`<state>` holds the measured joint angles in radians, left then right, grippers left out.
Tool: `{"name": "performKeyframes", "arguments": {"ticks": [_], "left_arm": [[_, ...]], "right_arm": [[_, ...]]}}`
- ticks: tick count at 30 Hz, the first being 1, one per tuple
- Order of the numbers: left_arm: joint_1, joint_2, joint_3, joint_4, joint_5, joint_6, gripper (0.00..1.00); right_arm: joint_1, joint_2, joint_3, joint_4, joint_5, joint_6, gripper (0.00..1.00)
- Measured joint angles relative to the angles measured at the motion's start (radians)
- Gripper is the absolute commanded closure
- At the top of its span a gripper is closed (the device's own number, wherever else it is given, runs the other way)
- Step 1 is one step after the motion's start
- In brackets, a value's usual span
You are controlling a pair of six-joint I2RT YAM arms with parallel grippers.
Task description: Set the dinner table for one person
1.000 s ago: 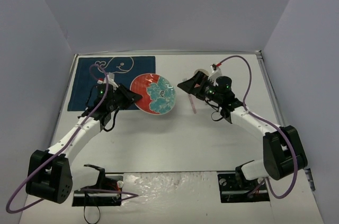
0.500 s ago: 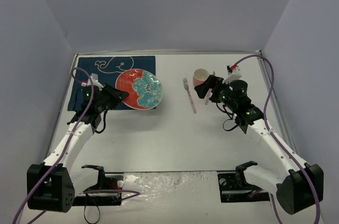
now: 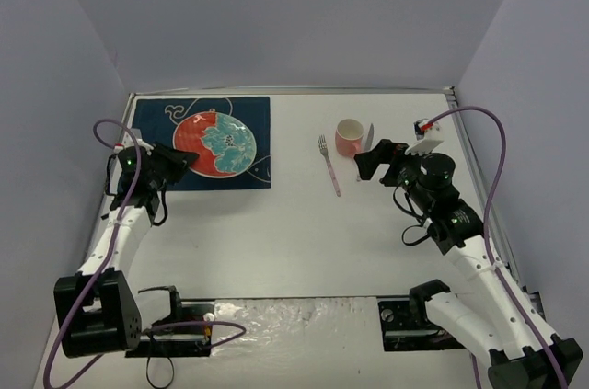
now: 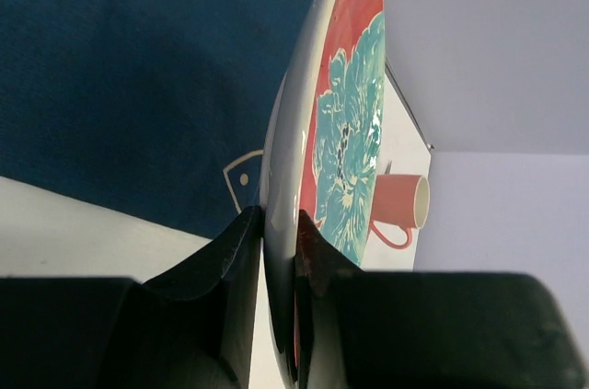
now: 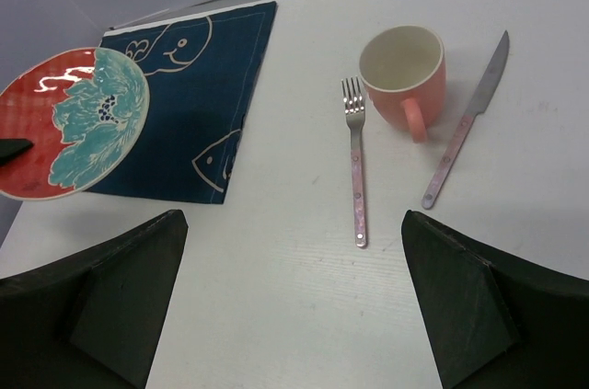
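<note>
My left gripper [image 3: 182,160] is shut on the rim of a red plate with a teal flower [image 3: 213,144], holding it over the dark blue whale placemat [image 3: 147,164] at the far left of the white dinner table [image 3: 294,233]. In the left wrist view both fingers [image 4: 241,242] pinch the plate's edge [image 4: 345,113]. My right gripper [image 3: 368,165] is open and empty, right of a pink-handled fork [image 3: 329,166] and just below a pink mug [image 3: 349,137]. A knife [image 5: 465,130] lies right of the mug [image 5: 405,67]. The fork [image 5: 355,168] and plate [image 5: 74,122] also show in the right wrist view.
Grey walls enclose the table on three sides. The table's metal edge [image 3: 460,131] runs close to the right arm. The arm bases and cables sit at the near edge [image 3: 294,325].
My left gripper has carried the plate leftward from the placemat's right edge to fully over the placemat. My right arm has drawn back to the right, away from the fork and mug.
</note>
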<state>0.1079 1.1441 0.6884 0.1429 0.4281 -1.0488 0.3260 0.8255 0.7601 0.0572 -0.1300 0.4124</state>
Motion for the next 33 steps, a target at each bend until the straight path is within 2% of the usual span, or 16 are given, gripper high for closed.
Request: {"name": "performKeyframes", "arguments": {"ticks": [10,21,33], "left_arm": [[0.089,0.171,0.02,0.118,0.037,-0.031,1.0],[0.155,0.436,0.176,0.303,0.052,-0.068,1.0],[0.172,0.656,0.256,0.426,0.081,-0.06,1.0]], "right_arm": [[-0.004,-0.051,0.0,-0.016,0.008,-0.042,0.0],[-0.005,-0.036,-0.001,-0.013,-0.035,-0.078,0.0],[-0.005,-0.02,-0.039,0.007,-0.074,-0.115,0.0]]}}
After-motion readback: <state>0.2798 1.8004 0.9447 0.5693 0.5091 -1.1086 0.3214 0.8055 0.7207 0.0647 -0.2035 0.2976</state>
